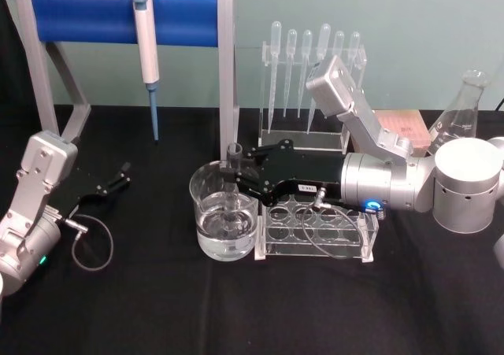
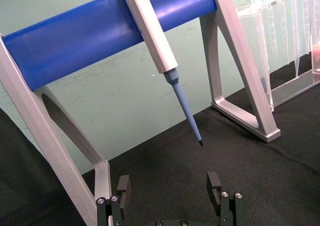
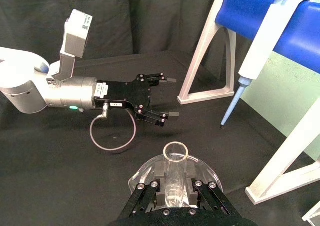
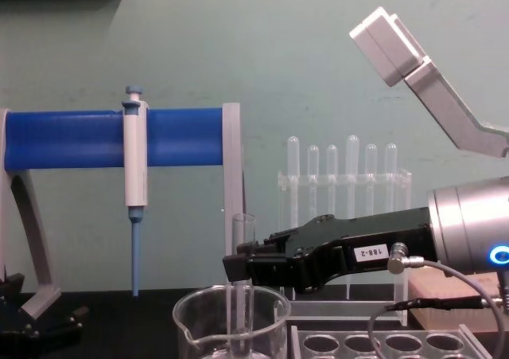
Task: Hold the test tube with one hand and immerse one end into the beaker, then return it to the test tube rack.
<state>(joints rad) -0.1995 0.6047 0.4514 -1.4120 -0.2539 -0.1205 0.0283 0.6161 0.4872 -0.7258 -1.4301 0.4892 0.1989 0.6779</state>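
- Cloth [image 1: 157, 308] in black covers the table before a pale green wall [image 1: 394, 9].
- Beaker [image 1: 201, 201] holds clear water, beside the rack [image 1: 362, 237].
- Right gripper [image 1: 233, 180] clamps the test tube [image 1: 234, 150] upright, its lower end inside the beaker.
- Left gripper [image 1: 122, 175] rests agape, far left.

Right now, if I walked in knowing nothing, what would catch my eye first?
The robot's black right hand holds a glass test tube upright in the beaker mid-table, jaws shut on it. Behind on the left, a white-and-blue pipettor hangs from a blue bar. The left hand rests open at far left.
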